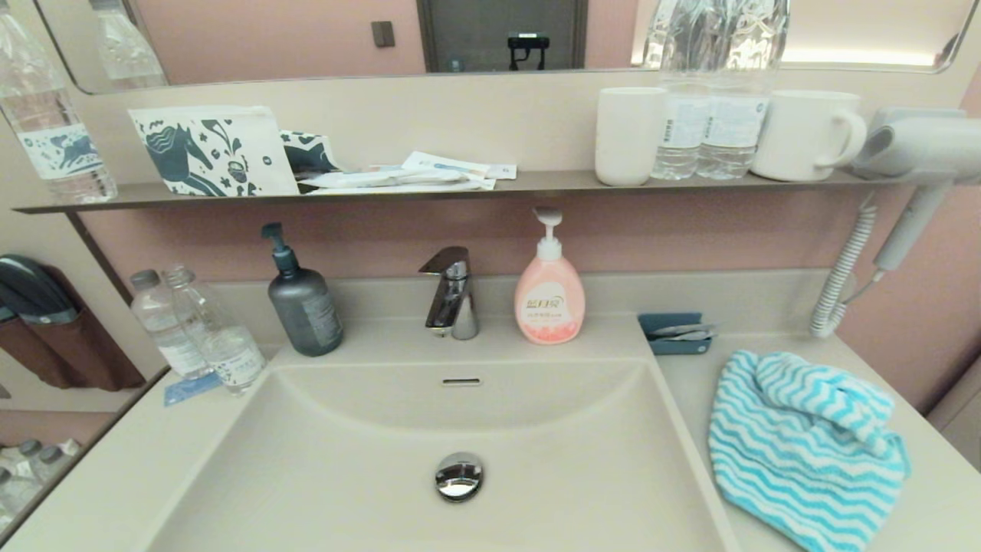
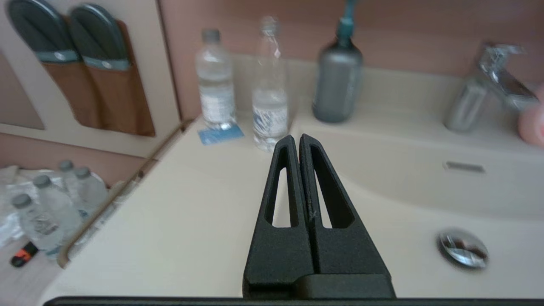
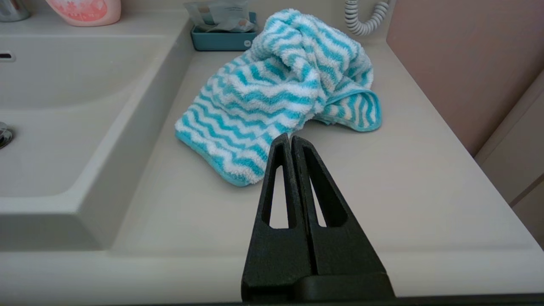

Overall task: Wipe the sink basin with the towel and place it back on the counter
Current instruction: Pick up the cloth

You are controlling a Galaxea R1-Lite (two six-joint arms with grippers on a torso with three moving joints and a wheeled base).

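Lying crumpled, towel (image 3: pixel 280 89) sits just beyond closed right gripper (image 3: pixel 290 138).

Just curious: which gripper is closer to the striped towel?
Right. The right gripper hovers beside the towel on the counter; the left gripper is across the sink basin.

Matte black left gripper (image 2: pixel 299 140); right gripper (image 3: pixel 291 140); tapered, slotted triangular fingers
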